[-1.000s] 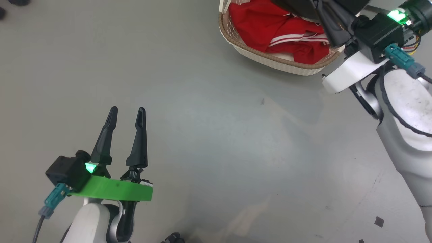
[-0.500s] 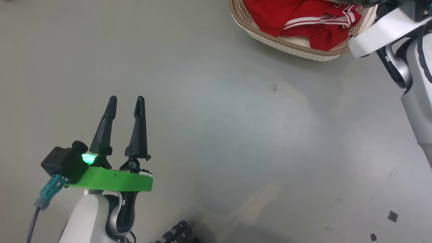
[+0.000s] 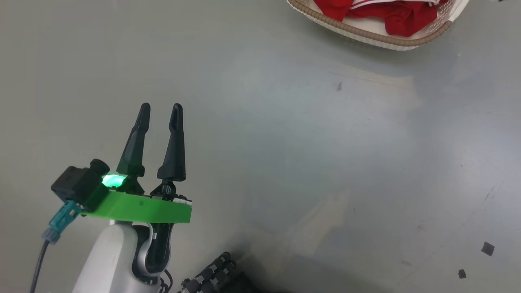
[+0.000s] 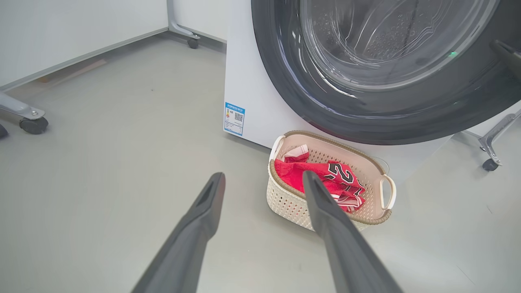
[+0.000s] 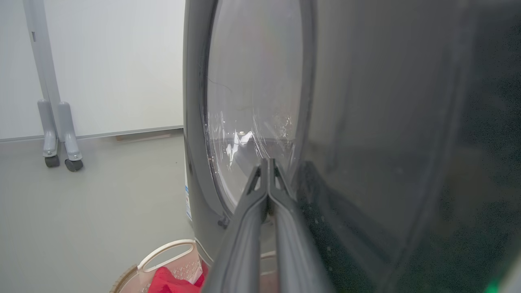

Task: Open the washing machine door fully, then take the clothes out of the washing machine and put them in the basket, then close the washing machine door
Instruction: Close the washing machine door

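- Hanging at the lower left of the head view, the left claw point(image 3: 161, 108) is released, its two dark fingers spread and holding nothing above the floor point(image 3: 285, 142).
- The floor is plain grey and smooth, with a few dark scraps point(image 3: 487, 248) near the lower right. In the left wrist view a pale wall point(image 4: 81, 24) and castored frame legs point(image 4: 28, 118) stand well left of the machine.
- The basket point(image 4: 293, 207) sits on the floor just in front of the washing machine point(image 4: 252, 93), and the clothes point(image 4: 338, 179) lie bunched inside it. The fabric looks soft and light, and I judge it needs no more handling.
- The washing machine door point(image 4: 285, 81) is above and to the right of the basket. Its glossy black rim runs round a bulging glass bowl through which the drum holes point(image 4: 390, 36) show. I cannot tell whether it is latched.
- I judge the door stiff, hinged and fairly weighty, with a slick rim. A flat push on the rim near its free edge should serve better than pressing the glass.
- The right claw point(image 5: 266, 162) is clenched, its fingers pressed together on nothing. Its tip is right at the door where glass meets rim, but I cannot confirm contact.
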Controlling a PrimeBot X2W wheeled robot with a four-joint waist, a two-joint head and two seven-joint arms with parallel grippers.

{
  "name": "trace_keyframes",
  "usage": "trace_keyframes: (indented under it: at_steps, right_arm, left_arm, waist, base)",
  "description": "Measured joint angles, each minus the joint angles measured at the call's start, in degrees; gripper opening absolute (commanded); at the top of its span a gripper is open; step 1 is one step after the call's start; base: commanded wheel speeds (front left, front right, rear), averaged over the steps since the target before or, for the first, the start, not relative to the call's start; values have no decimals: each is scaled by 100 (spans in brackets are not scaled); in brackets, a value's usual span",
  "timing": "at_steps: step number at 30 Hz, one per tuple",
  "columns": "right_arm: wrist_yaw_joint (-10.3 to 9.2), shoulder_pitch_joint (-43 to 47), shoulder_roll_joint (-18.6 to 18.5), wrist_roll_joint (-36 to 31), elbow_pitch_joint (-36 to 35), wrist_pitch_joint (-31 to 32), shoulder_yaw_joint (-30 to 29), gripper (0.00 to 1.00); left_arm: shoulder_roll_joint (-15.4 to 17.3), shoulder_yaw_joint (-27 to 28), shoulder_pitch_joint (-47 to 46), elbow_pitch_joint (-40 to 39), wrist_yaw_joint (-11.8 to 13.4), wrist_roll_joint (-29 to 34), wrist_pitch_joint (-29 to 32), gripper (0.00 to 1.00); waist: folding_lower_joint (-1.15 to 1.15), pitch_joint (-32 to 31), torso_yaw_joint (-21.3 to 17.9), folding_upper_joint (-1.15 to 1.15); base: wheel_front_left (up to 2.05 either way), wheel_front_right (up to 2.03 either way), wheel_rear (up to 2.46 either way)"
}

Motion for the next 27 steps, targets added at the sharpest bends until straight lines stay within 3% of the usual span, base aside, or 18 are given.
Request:
trace_keyframes:
  at_steps: [10,27]
  right_arm:
    - [1,-630,-342,-45,127,145,-113,0]
    - [-60,-1573,-553,-108,466,192,-404,0]
  left_arm:
    - [-4,-249,-73,10,-1,-93,0,100]
    - [-15,-378,-197,82,-1,-244,0,100]
  waist:
    - [0,299,91,0]
    - [0,532,241,0]
  base:
    - [0,0,0]
    - [0,0,0]
